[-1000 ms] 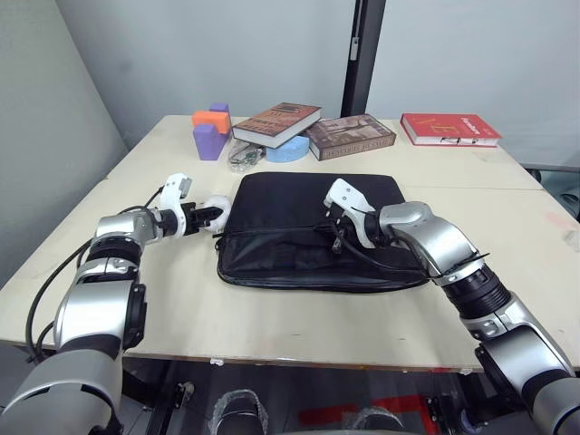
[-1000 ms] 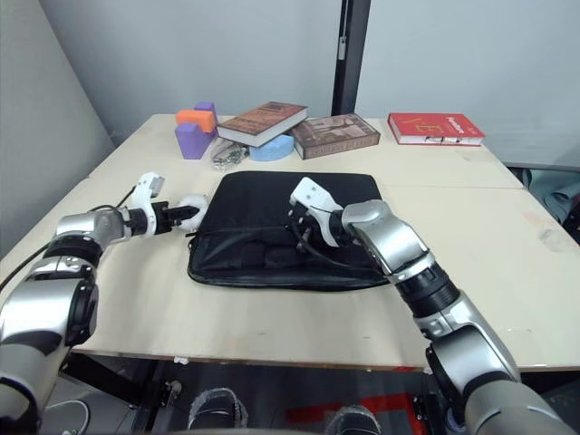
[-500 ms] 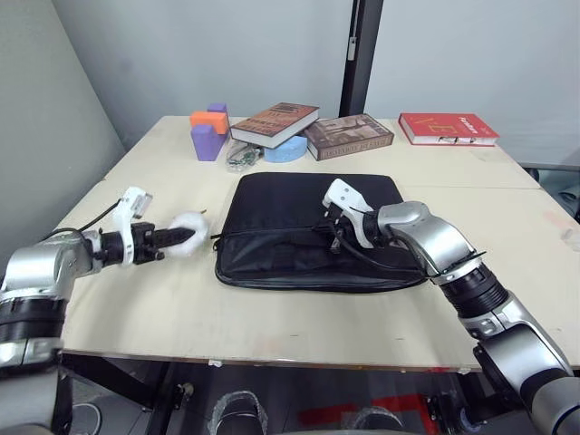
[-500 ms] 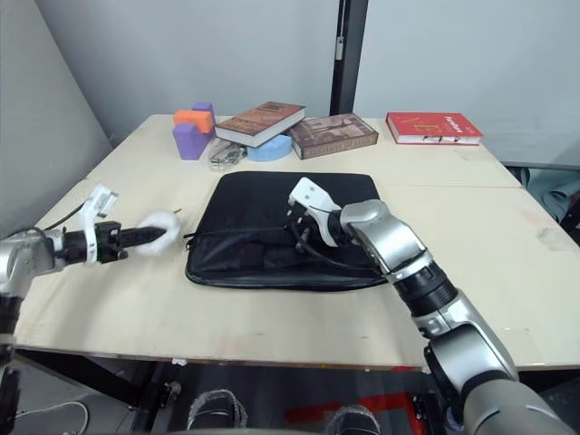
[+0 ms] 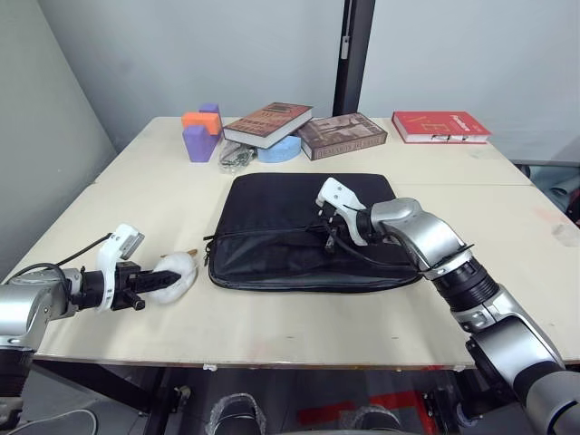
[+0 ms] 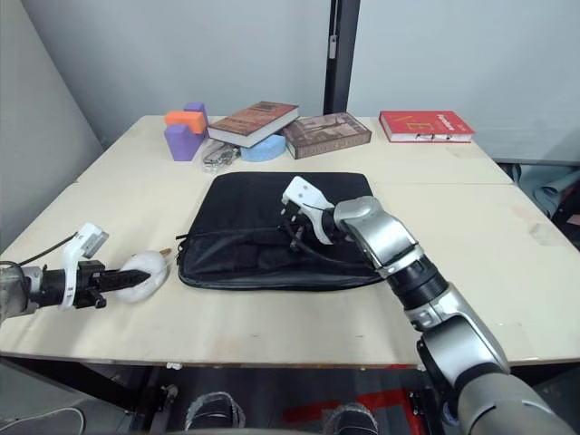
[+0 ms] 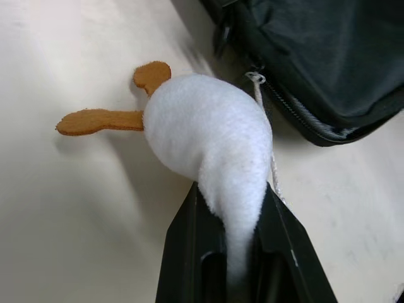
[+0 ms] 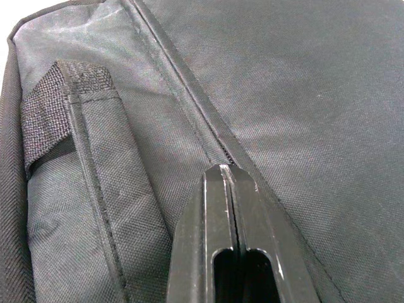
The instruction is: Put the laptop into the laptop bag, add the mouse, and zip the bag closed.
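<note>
The black fabric laptop bag (image 5: 308, 231) lies flat mid-table. Right gripper (image 5: 330, 237), fingers pressed together, rests on it. Left gripper (image 5: 138, 288) clamps a white plush duck (image 5: 172, 275) near the table's (image 5: 507, 227) front-left edge.

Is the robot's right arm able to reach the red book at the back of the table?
Probably not right now. The right tool is shut and pressed on the laptop bag, and the red book lies far off at the table's back edge. Nothing blocks the way, but the arm is already stretched well forward.
</note>
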Motion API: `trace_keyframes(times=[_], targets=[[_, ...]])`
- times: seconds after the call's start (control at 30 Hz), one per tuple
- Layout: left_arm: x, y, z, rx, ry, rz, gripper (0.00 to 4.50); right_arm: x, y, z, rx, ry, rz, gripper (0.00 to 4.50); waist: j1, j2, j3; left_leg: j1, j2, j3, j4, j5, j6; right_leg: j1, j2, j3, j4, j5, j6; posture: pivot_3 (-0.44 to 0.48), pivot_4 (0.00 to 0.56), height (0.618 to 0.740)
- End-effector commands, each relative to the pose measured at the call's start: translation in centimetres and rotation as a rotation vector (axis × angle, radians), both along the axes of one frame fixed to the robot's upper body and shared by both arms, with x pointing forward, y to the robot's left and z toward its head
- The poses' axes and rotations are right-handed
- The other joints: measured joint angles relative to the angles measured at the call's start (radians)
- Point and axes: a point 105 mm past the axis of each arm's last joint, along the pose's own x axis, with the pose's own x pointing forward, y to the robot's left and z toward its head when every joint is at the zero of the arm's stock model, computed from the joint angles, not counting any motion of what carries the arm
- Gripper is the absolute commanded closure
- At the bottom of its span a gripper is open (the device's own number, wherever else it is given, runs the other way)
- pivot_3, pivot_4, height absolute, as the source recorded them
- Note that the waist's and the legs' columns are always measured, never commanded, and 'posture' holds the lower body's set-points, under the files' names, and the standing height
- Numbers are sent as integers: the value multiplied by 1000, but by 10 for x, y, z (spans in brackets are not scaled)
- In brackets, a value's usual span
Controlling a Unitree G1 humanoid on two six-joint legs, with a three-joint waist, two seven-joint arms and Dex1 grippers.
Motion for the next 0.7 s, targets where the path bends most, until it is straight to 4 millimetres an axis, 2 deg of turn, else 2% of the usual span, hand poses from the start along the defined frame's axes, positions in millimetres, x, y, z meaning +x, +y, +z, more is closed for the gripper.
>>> trace_keyframes(times=[0.03, 0.3, 0.4, 0.7], targets=[[-12, -9, 14, 0, -16, -81, 4452, 1, -17, -34, -100, 90, -75, 4500, -4, 0, 0, 0, 0, 0, 0, 0, 0, 0, 0, 0, 0, 0, 0, 0, 150, 725], [-22, -13, 10, 56, 20, -146, 4452, 2, -9, -30, -73, 98, -66, 4500, -9, 0, 0, 0, 0, 1, -1, 0, 0, 0, 1, 1, -2, 0, 0, 0, 150, 725], [-28, -16, 5, 129, 38, -203, 4452, 4, -8, -30, -76, 95, -70, 4500, -15, 0, 0, 0, 0, 1, -1, 0, 0, 0, 1, 1, -2, 0, 0, 0, 150, 725], [-41, -55, 1, 184, 24, -407, 4452, 6, -9, -32, -85, 94, -74, 4500, -17, 0, 0, 1, 1, 2, -1, 0, 0, 0, 1, 2, -2, 0, 0, 0, 150, 725]])
